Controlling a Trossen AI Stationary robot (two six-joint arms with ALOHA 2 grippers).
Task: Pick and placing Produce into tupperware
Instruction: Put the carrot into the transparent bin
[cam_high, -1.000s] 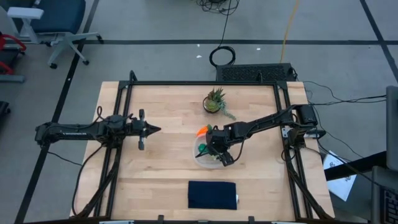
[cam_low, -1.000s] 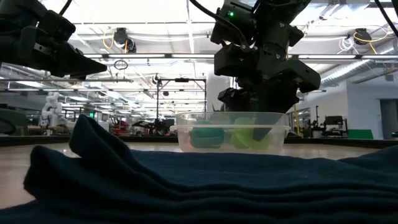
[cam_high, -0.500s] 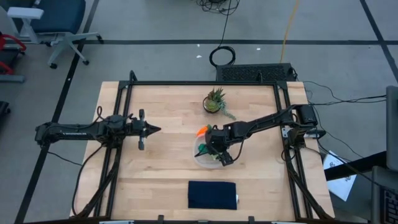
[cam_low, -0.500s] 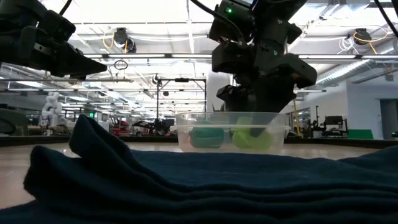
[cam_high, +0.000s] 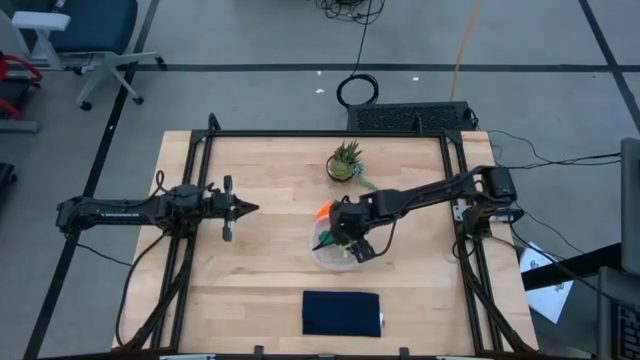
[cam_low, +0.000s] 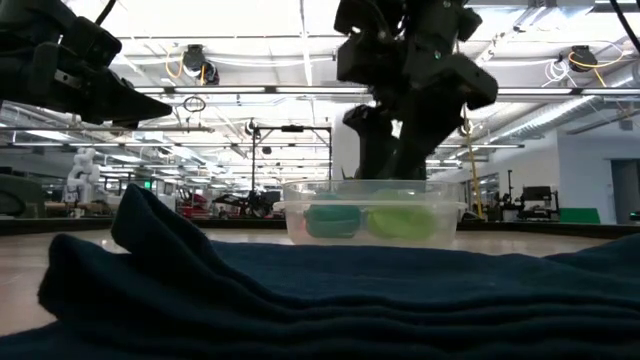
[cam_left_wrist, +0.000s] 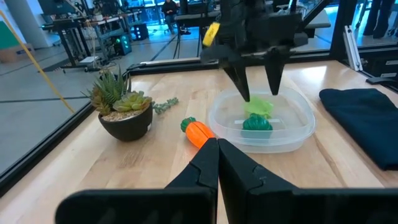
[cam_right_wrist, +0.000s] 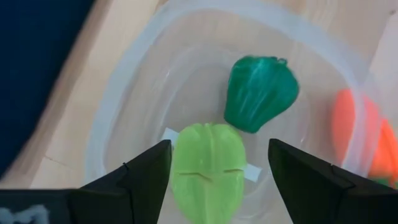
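The clear tupperware (cam_left_wrist: 292, 134) stands mid-table. On its floor lie the light yellow-green leaf piece (cam_right_wrist: 208, 165) and the dark green lump (cam_right_wrist: 258, 93). The orange carrot (cam_left_wrist: 199, 132) lies on the wood just outside the tupperware's wall. My right gripper (cam_left_wrist: 256, 81) hangs open above the tupperware, fingers pointing down over the leaf piece and clear of it. It also shows above the rim in the low view (cam_low: 395, 150). My left gripper (cam_high: 245, 208) is shut and waits level over the table's left half.
A spiky potted plant (cam_high: 345, 162) stands toward the far edge, behind the tupperware. A dark navy cloth (cam_high: 342, 312) lies folded near the front edge. Bare wood lies between my left gripper and the tupperware.
My right gripper has risen straight up out of the tupperware, its fingers still apart, and now stands above the rim. The light yellow-green leaf piece has stayed on the container's floor beside the dark green lump.
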